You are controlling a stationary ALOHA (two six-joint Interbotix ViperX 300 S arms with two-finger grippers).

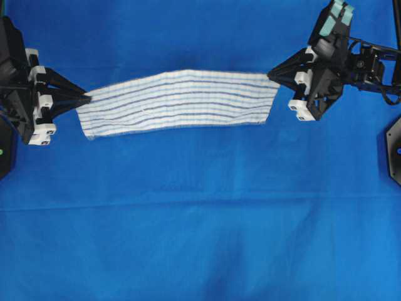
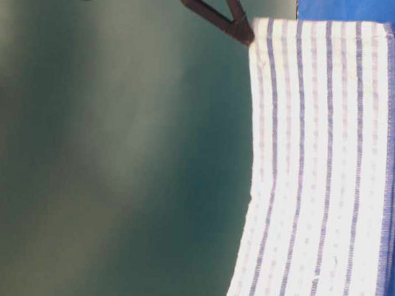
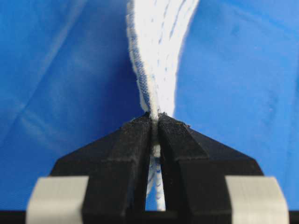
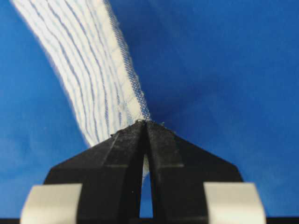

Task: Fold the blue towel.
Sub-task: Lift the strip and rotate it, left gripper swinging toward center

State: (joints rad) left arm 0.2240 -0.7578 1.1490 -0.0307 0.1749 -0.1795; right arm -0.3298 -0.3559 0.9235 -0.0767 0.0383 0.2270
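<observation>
Looking down from overhead, the blue towel hangs stretched between both arms over the plain blue cloth; left gripper pinches its left end, right gripper its right end. Table-level view shows the towel hanging striped, one black fingertip at its top corner. Left wrist cam: jaws clamped tight on the towel's edge. Right wrist cam: same deal, pinched closed on the corner.
</observation>
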